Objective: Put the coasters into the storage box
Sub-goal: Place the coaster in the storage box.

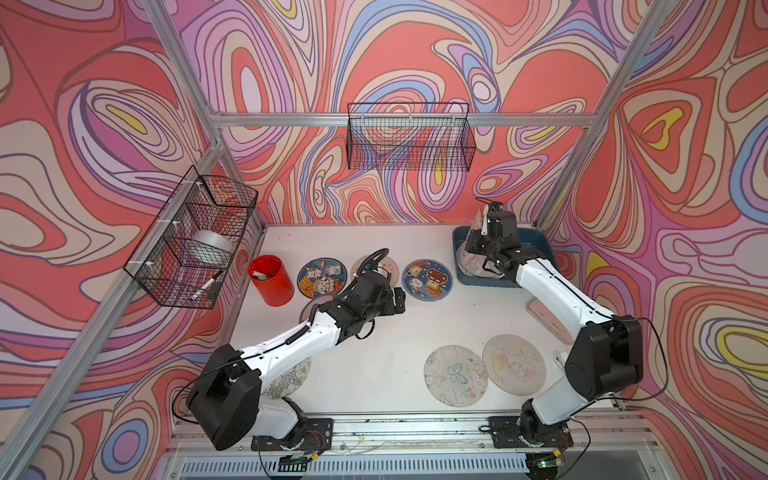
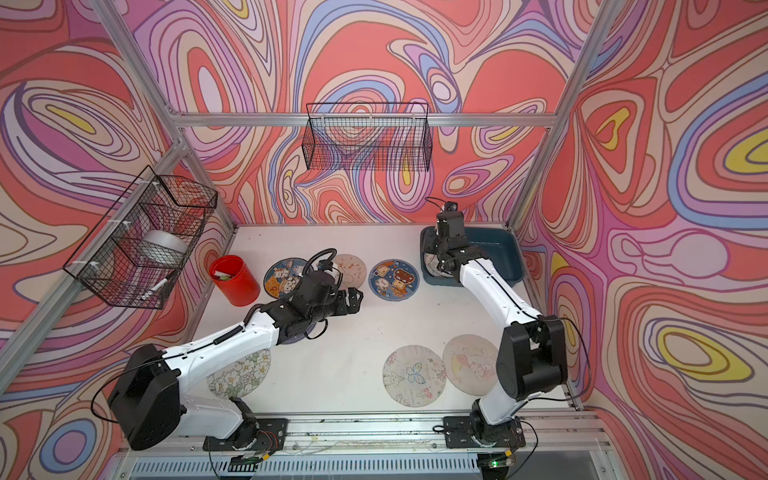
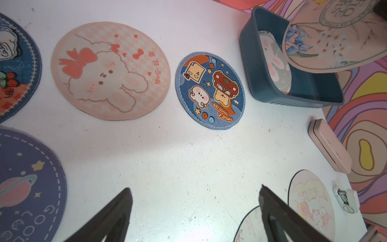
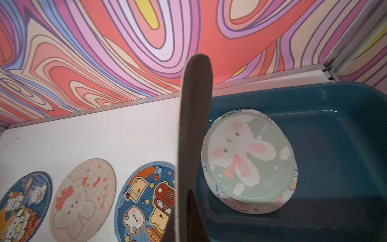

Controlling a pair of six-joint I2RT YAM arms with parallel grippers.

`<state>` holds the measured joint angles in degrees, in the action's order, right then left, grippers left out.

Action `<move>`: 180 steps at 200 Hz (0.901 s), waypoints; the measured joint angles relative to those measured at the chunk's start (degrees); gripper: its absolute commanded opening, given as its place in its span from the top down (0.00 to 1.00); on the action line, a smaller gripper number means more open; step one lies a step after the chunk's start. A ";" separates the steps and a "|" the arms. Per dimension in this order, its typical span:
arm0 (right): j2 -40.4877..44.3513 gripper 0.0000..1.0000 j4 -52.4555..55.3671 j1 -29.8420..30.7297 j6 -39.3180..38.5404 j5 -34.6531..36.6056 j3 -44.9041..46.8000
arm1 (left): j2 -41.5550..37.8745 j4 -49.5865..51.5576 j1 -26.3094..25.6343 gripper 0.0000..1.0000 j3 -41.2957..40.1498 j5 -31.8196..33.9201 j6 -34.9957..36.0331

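- Far left, the red cup (image 1: 272,280) stands just beside the blue animal-crowd coaster (image 1: 322,277). Any reach for that coaster risks an arm link clipping the cup and tipping it.
- Next along, the left gripper (image 3: 194,188) hangs over bare table (image 1: 395,365) with its jaws spread wide and nothing between them. The puppy coaster (image 3: 109,71) and the bear coaster (image 3: 210,90) lie flat ahead of it.
- These mats are thin and sit flush on the surface, so I'd expect the fingers to skid over an edge, or shove the mat along, rather than get under it.
- On to the right: the right gripper (image 1: 478,243) is pinching the floral coaster (image 3: 326,42) by its rim, held above the storage box (image 4: 335,130), near its wall on the table side.
- The danger: let go here and it may catch that wall, prop up on edge, or flop back out onto the table.
- Inside the box, the bunny coaster (image 4: 249,159) already tops another one, slightly off-centre; a hard drop could slide that stack askew.
- If the left arm heads for the box now, the two arms could crowd each other.
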<state>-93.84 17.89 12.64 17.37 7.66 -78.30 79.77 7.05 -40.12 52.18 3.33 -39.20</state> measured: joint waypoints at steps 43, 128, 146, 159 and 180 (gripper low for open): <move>-7.06 1.00 -0.33 -2.40 -0.39 -1.27 -2.75 | 0.33 0.02 0.00 0.05 -0.15 -1.38 0.02; -17.33 1.00 -2.84 -8.17 1.03 -5.46 -6.19 | 1.20 0.00 0.00 0.04 -0.17 -2.03 0.04; -18.60 1.00 -3.56 -9.79 1.97 -4.85 -5.62 | 1.79 0.02 0.00 0.04 -0.17 -2.21 0.04; -19.69 1.00 -3.69 -11.04 2.91 -4.28 -5.09 | 2.23 0.00 0.00 0.05 -0.17 -2.29 0.07; -21.97 1.00 -3.72 -12.74 4.13 -4.02 -4.94 | 2.86 0.02 0.00 0.05 -0.17 -2.43 0.09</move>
<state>-115.81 14.17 -0.10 21.50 3.64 -83.24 82.63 7.07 -40.12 52.01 0.91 -39.11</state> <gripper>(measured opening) 0.051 0.956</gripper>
